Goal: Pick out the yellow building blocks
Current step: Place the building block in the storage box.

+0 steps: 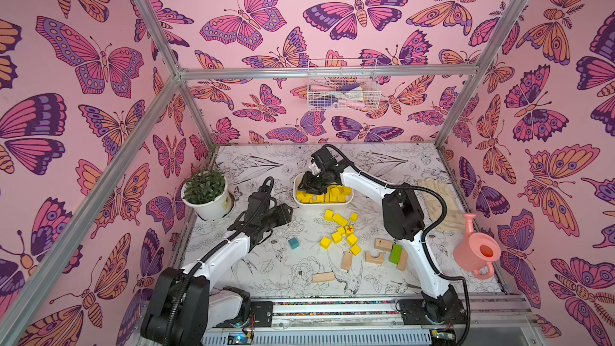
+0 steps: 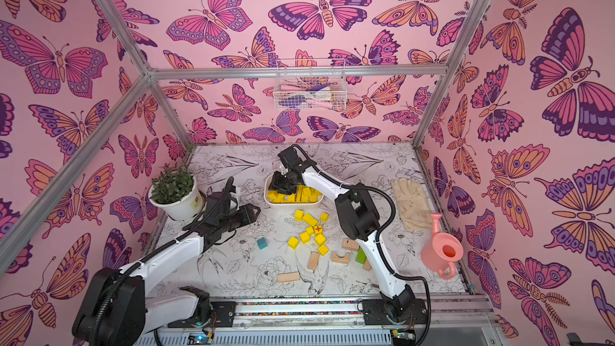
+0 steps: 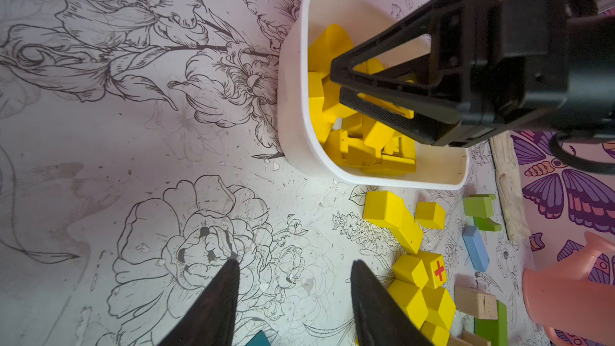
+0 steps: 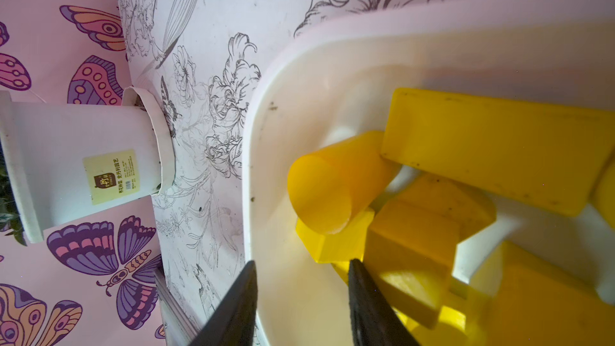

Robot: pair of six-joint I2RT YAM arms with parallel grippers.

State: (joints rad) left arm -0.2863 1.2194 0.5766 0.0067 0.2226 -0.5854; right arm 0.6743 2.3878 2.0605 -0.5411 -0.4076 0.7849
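- In both top views, the right claw [image 1: 308, 190] [image 2: 279, 188] hangs over the white tub [image 1: 324, 205], at the end nearest the plant pot [image 1: 209, 209]. The tub is heaped with yellow blocks [image 1: 336, 194]. More lie loose on the counter [image 1: 259, 271] just in front, among them a cube with a red cross [image 1: 349, 229].
- The left claw [image 1: 286, 213] hovers beside the tub.
- Left wrist view: the left claw [image 3: 294, 267] is spread and empty, with the loose blocks just beside it.
- Right wrist view: the right claw [image 4: 301, 266] is spread with nothing between its tips, above the tub's wall and the blocks inside.
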